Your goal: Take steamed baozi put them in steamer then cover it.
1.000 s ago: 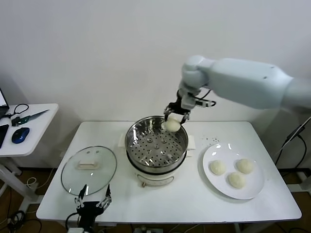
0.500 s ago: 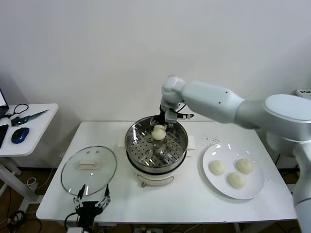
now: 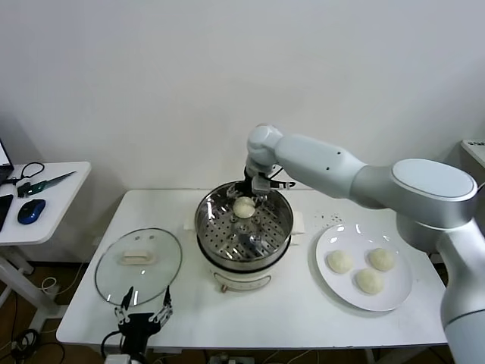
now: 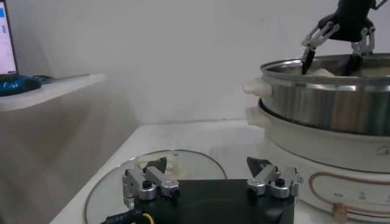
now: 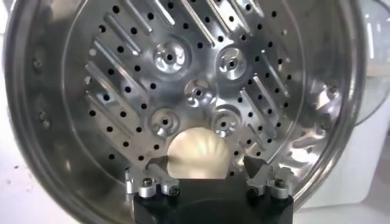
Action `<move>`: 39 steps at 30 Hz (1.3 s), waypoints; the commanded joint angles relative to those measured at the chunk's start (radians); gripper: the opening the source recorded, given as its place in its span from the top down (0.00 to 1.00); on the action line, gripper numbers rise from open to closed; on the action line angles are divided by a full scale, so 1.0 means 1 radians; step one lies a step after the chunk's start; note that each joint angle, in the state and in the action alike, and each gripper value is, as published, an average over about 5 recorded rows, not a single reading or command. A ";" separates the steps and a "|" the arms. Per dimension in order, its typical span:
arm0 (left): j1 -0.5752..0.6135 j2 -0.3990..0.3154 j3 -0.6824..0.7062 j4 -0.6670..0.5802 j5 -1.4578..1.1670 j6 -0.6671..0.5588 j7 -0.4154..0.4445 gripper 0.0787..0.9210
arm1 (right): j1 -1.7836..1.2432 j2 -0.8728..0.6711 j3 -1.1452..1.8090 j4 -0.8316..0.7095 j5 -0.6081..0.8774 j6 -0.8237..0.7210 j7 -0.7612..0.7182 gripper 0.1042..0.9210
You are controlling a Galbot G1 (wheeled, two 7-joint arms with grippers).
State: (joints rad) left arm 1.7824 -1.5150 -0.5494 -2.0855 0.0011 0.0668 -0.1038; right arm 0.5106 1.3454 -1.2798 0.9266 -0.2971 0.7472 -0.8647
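One round cream-white bun (image 3: 244, 207) sits in the shiny steel steamer (image 3: 244, 227); right gripper (image 3: 254, 189) open, three buns (image 3: 362, 270) and glass lid (image 3: 139, 265) wait.

shiny steel steamer (image 3: 244, 227), clear glass cover (image 3: 139, 265)

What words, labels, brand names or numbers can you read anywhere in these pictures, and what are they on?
None can be read.
The steamer has a small mark on its white base in the head view, too small to read.
A lit screen stands at the edge of the left wrist view; its content is too blurred to read.
The cover, plate and baozi carry no text.
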 commanded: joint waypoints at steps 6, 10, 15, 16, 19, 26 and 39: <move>0.003 -0.004 0.003 -0.010 0.006 -0.001 0.000 0.12 | 0.448 -0.352 -0.443 0.308 0.815 -0.273 -0.160 0.12; 0.004 -0.002 0.004 -0.012 0.003 -0.003 0.000 0.12 | 0.514 -0.503 -0.556 0.381 0.844 -0.423 -0.165 0.12; 0.006 0.003 0.005 -0.014 0.001 -0.003 0.000 0.12 | 0.561 -0.686 -0.713 0.542 0.858 -0.768 -0.091 0.12; 0.005 0.003 0.005 -0.014 0.000 -0.003 0.000 0.12 | 0.555 -0.713 -0.727 0.565 0.864 -0.816 -0.077 0.12; 0.003 0.004 0.005 -0.015 -0.002 -0.002 0.000 0.12 | 0.506 -0.774 -0.736 0.627 0.881 -0.935 -0.036 0.12; -0.002 -0.001 0.000 -0.025 -0.005 0.001 0.002 0.12 | 0.237 -0.825 -0.557 0.638 0.829 -1.052 0.021 0.12; 0.014 -0.006 -0.006 -0.023 -0.003 -0.008 -0.002 0.12 | -0.174 -0.707 -0.169 0.360 0.684 -1.073 0.054 0.12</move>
State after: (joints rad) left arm 1.7930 -1.5199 -0.5547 -2.1095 -0.0033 0.0603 -0.1049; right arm 0.5643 0.6317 -1.6302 1.3930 0.4277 -0.2319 -0.8341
